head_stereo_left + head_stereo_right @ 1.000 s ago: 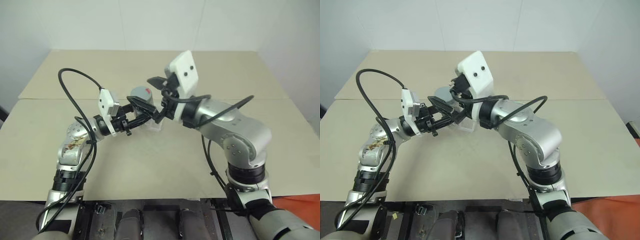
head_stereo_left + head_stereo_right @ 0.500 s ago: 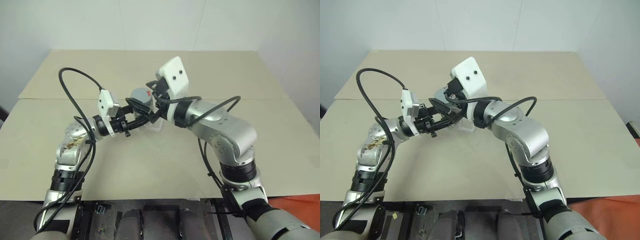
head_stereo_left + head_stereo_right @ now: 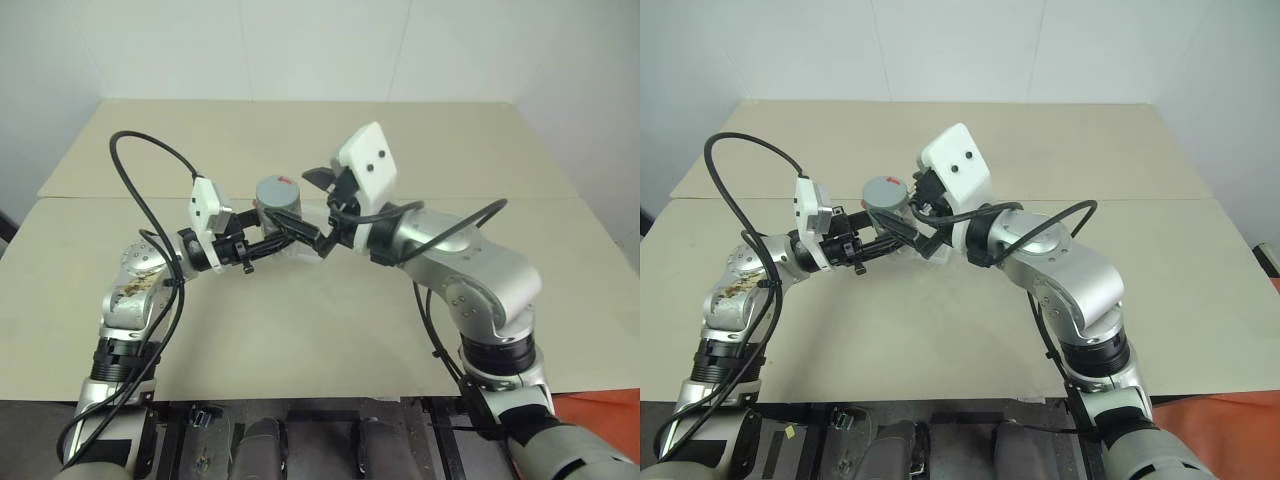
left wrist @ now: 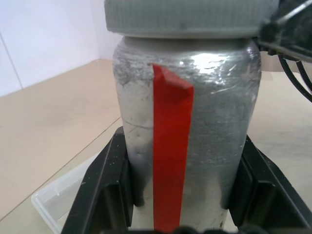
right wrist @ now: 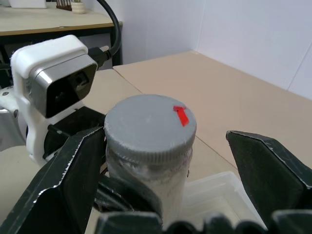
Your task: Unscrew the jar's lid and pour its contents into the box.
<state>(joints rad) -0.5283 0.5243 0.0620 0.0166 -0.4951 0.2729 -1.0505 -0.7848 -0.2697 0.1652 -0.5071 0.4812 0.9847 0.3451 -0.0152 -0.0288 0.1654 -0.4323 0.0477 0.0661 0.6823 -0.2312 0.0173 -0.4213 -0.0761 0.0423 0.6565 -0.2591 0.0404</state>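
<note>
**benchbot_fan:** Going through the head views first. The left gripper [image 3: 290, 232] comes in from the left side and is clamped on the jar [image 3: 284, 215], holding it upright above the beige table [image 3: 300, 330]. The lid [image 3: 279, 190] is on the jar, grey with a little red mark on top. The right gripper [image 3: 322, 210] sits just right of the jar at lid height, fingers spread wide, one behind the lid and one in front. I can't tell if either one touches it.

**torque_tom:** And the box?

**benchbot_fan:** The box [image 3: 928, 252] is a clear tray on the table right below the jar, mostly hidden by the two grippers.

**torque_tom:** What about the left wrist cam?

**benchbot_fan:** The jar's silvery body fills the middle, red strip running down its front, and the black fingers [image 4: 109, 183] press its sides. The lid's ribbed edge is at the top, and a corner of the box is beneath, beside a finger.

**torque_tom:** Right wrist?

**benchbot_fan:** It looks down at the lid between its own two fingers [image 5: 73, 175], which stand well apart either side. One looks close to the lid's edge, the other clearly off it. The box is under the jar. Can't make out the contents anywhere.
</note>
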